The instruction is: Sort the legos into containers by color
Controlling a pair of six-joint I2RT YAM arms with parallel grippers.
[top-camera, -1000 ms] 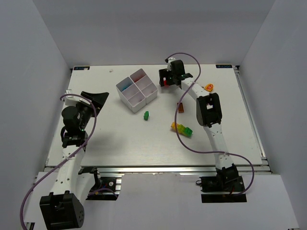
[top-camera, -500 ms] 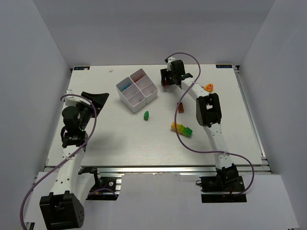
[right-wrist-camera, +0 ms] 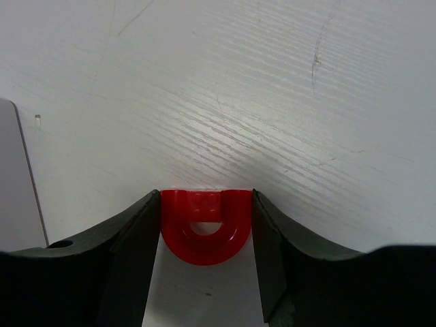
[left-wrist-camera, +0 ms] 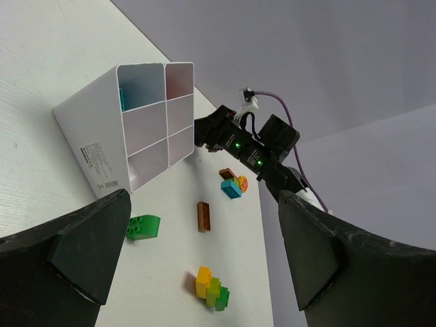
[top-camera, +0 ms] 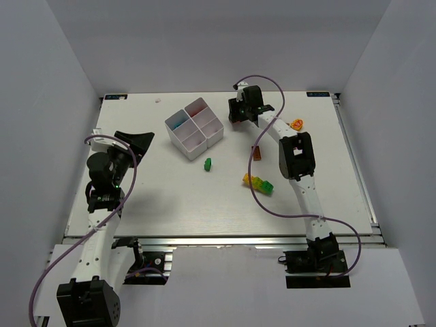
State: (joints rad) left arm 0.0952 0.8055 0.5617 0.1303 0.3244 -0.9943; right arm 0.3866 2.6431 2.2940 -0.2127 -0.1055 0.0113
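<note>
My right gripper [top-camera: 236, 113] is just right of the white six-compartment tray [top-camera: 178, 144], low over the table. In the right wrist view it [right-wrist-camera: 206, 228] is shut on a red arch-shaped brick [right-wrist-camera: 206, 235], one finger against each side. My left gripper [top-camera: 133, 140] is open and empty, raised left of the tray, and in the left wrist view [left-wrist-camera: 204, 235] it looks across at the tray [left-wrist-camera: 95, 150]. On the table lie a green brick [top-camera: 208, 163], a brown brick [top-camera: 257, 153] and a stuck yellow-green cluster [top-camera: 258, 183]. A blue piece [left-wrist-camera: 121, 99] shows in one compartment.
An orange-and-blue cluster [top-camera: 296, 125] lies right of the right arm, also in the left wrist view [left-wrist-camera: 235, 185]. The tray's edge [right-wrist-camera: 17, 177] is close on the left of the right wrist view. White walls enclose the table; a purple cable [top-camera: 259, 136] trails along the right arm.
My right gripper has closed on the red brick, which still shows a little from above. The left arm has barely moved.
</note>
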